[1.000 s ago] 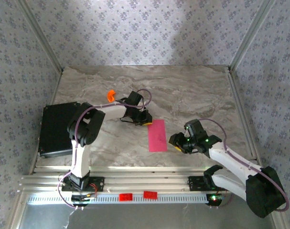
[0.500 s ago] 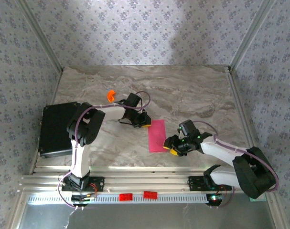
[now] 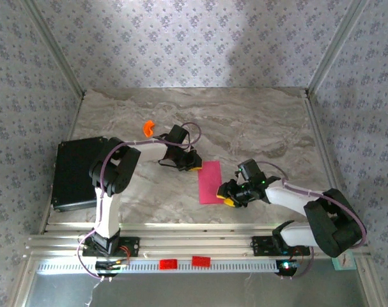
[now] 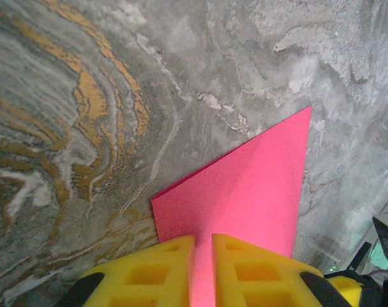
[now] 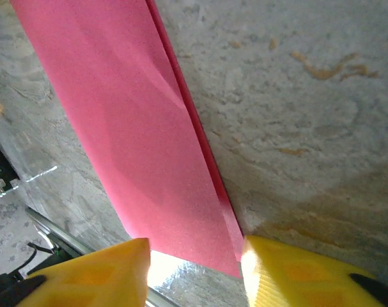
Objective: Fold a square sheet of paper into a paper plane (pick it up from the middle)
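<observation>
Patterned, floral-print walls (image 3: 181,45) close in three sides of the marble-look table (image 3: 245,121), a matte stone grey with ochre veins in the left wrist view. A black box (image 3: 75,173) sits at its left edge, and a ribbed aluminium rail (image 3: 181,243) runs along the near side.

The far half of the table lies bare. Near the middle, the square sheet of paper (image 3: 210,182) lies flat as a tall, narrow magenta rectangle (a doubled edge shows in the right wrist view (image 5: 130,128)).

The left gripper (image 3: 192,165) sits on the sheet's far left corner, yellow fingers drawn almost together with pink in the slit (image 4: 203,246). Whether they pinch or only press cannot be told. The right gripper (image 3: 228,195) is about half open and closing at the near right corner (image 5: 194,256), holding nothing.

A small orange plastic piece (image 3: 148,126) lies well apart, far-left.
</observation>
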